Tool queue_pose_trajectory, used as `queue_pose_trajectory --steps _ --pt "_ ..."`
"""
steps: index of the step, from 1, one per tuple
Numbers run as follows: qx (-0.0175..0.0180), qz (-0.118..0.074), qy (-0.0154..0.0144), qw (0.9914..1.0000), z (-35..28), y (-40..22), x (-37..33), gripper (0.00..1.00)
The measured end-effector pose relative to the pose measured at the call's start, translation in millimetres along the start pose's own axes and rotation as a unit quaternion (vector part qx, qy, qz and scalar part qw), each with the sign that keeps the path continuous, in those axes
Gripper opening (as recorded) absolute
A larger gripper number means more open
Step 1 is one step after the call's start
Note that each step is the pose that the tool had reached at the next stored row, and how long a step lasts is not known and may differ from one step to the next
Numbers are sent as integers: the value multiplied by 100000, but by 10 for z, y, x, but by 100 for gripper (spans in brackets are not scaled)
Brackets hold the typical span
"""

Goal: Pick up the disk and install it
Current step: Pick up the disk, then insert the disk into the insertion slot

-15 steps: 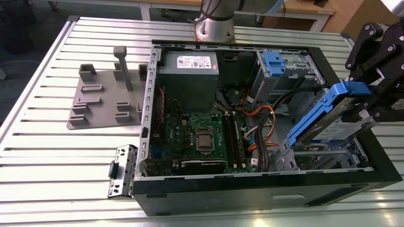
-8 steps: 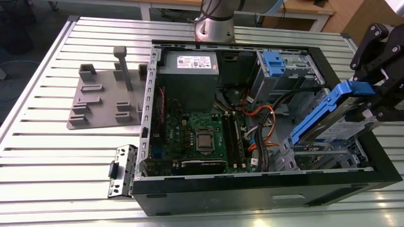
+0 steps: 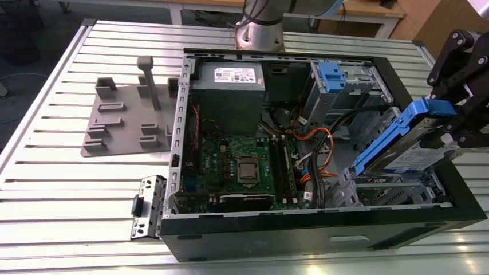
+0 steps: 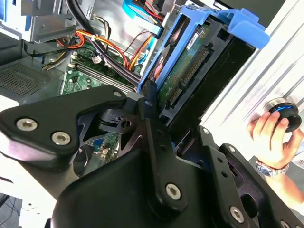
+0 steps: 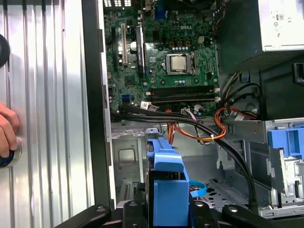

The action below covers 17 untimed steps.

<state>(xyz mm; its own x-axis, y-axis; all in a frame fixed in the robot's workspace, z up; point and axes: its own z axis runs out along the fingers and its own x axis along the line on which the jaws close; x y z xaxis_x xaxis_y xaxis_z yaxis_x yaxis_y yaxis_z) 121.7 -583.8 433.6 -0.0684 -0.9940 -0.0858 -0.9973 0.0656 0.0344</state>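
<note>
Gripper (image 3: pixel 450 123) is clamped on disk (image 3: pixel 397 146). Black fingers (image 4: pixel 148 102) are pressed against the blue carrier frame on either side, w/ the drive held between them. Disk is held clear of the worktop (image 3: pixel 68 189) and tilted steeply. Upper end is at the gripper; lower end is directed toward the interior of the open PC case (image 3: pixel 306 235), at the exterior view's right. Contact between lower end and case internals cannot be determined. In the second wrist view, the disk's underside is presented: green circuit board (image 4: pixel 176 71) and connector row (image 4: pixel 190 73) are exposed inside the blue frame. In the first wrist view, the frame end is seen over the bare metal floor of the case.

Case is laid flat, open side up. Motherboard (image 3: pixel 244 163) w/ CPU socket (image 3: pixel 248 170) is seen at centre. Grey PSU (image 3: pixel 228 91) w/ white sticker is mounted at the far end, near the arm base (image 3: pixel 260 34). Drive cage w/ blue latch (image 3: pixel 331 74) is located beside the PSU, toward the exterior view's right. Orange and black cables (image 3: pixel 321 143) are routed between motherboard and disk.

Grey fixture plate (image 3: pixel 126 120) is set on the worktop at the exterior view's left, apart from the case. A person's hand (image 4: pixel 270 133) is placed on a round knob (image 4: pixel 285 114) outside the case.
</note>
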Motion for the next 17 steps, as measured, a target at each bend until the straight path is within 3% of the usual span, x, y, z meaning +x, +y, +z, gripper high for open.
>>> queue_pose_trajectory --steps 11,17 --pt "-7 -105 40 100000 1 0 0 36" --pt "-48 -1047 681 99992 6 1 1 36"
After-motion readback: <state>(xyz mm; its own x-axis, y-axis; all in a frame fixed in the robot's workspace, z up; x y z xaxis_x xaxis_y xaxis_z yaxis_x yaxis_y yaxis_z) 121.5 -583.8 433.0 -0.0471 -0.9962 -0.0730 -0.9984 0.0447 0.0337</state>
